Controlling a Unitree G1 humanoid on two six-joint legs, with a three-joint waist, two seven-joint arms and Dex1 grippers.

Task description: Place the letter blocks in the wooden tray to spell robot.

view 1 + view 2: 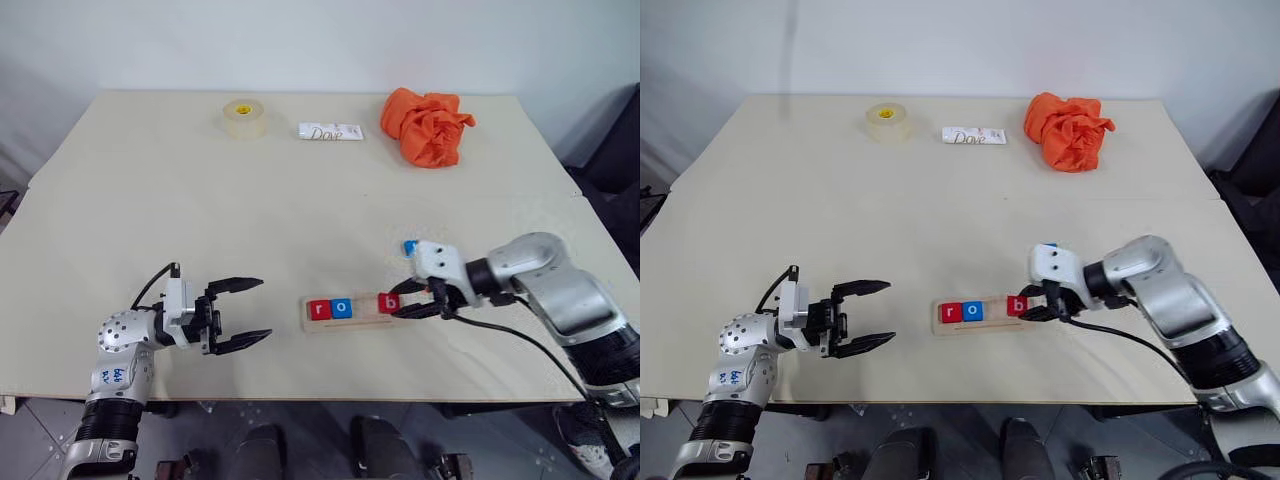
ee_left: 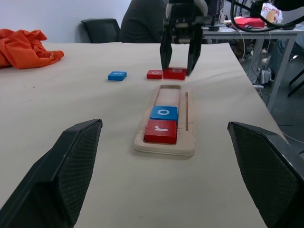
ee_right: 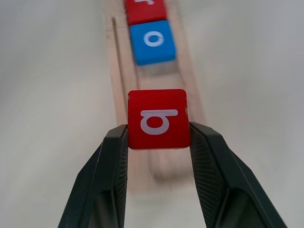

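The wooden tray lies near the table's front edge, with a red "r" block and a blue "o" block side by side at its left end. My right gripper is shut on the red "b" block and holds it just over the tray's right part, beyond the "o". A loose blue block and a loose red block lie on the table behind the tray's right end. My left gripper hangs open and empty a little to the left of the tray.
At the back of the table are a tape roll, a white Dove packet and a crumpled orange cloth. Bare tabletop lies between them and the tray. A person sits past the table's right side.
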